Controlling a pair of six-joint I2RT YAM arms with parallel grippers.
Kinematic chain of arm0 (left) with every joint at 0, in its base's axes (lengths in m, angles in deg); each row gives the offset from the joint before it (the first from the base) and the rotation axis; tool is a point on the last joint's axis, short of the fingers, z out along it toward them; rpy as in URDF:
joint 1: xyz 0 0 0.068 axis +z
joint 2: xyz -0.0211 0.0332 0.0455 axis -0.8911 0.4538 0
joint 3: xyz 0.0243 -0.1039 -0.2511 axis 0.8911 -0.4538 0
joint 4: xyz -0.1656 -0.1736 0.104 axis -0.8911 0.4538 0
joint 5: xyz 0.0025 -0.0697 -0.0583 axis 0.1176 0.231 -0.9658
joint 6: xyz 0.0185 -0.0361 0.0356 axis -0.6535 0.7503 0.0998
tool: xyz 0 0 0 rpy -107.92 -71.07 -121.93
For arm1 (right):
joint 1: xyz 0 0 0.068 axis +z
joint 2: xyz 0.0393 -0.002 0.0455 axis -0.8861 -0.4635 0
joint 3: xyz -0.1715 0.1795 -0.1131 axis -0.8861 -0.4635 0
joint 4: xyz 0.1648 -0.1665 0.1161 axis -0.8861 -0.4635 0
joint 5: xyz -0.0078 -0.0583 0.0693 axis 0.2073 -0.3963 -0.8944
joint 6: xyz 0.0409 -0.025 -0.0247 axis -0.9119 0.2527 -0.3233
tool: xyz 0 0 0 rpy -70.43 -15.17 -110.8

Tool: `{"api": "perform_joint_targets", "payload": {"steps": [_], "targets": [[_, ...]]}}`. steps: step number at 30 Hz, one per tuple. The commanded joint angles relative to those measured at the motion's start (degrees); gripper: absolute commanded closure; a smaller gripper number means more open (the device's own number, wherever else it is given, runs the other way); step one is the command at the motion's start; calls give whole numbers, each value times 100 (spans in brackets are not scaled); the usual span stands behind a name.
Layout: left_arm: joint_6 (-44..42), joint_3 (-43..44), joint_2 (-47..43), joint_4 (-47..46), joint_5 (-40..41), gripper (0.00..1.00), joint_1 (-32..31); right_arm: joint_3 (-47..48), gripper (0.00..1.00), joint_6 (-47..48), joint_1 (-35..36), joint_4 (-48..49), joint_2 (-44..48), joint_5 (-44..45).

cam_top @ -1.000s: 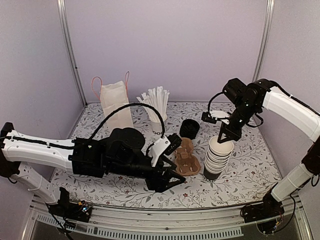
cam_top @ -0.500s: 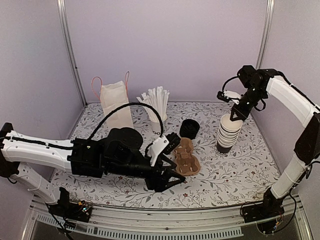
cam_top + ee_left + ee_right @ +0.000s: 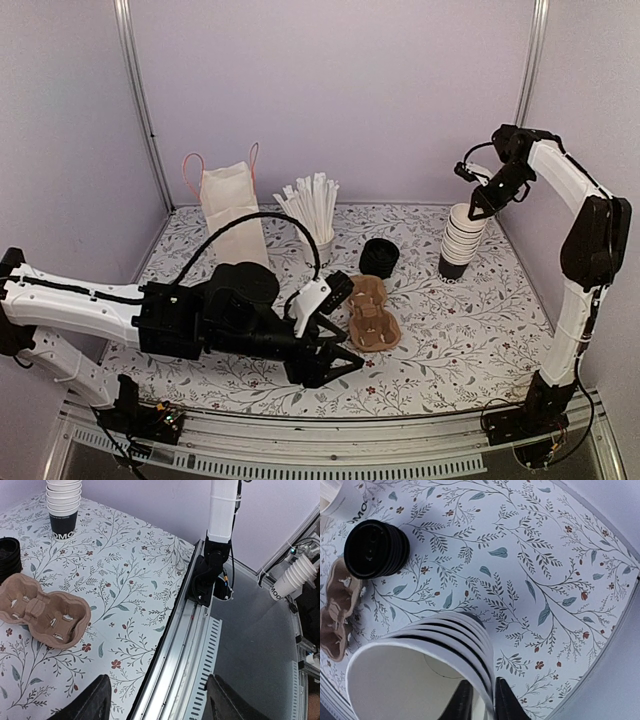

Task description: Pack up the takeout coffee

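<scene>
There is a squat stack of round black cup lids, standing at mid-table behind the carrier; it also shows in the right wrist view (image 3: 376, 549). My right gripper (image 3: 478, 207) is at the back right, its fingers astride the rim of the stack of lidless cups (image 3: 460, 240). One finger sits inside the top cup and one outside (image 3: 482, 700), opening around the rim. My left gripper (image 3: 335, 365) hangs open and empty over the table's near edge (image 3: 160, 700), well short of the lids.
A brown pulp cup carrier (image 3: 372, 315) lies in front of the lids. A white paper bag (image 3: 232, 210) stands at the back left. Beside it is a white cup of straws (image 3: 315, 215). The metal rail (image 3: 185, 645) runs along the near edge.
My right arm carried the cup stack from the middle right to the back right corner, where it now stands on the table. The left arm barely shifted.
</scene>
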Motion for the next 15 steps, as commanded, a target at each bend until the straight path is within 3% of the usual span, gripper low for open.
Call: {"api": "perform_joint_targets", "payload": {"steps": [1, 3, 7, 15], "targets": [[67, -137, -166, -249, 48, 32, -68, 282, 69, -333, 17, -86, -129, -176], [74, -161, -175, -277, 45, 32, -68, 282, 62, -367, 14, -65, -54, -182], [61, -196, -195, -333, 124, 32, -58, 295, 57, -446, 10, -51, 227, -156], [-53, -200, -430, -394, 499, 31, 0, 258, 56, -350, 19, -96, 1164, -383]]}}
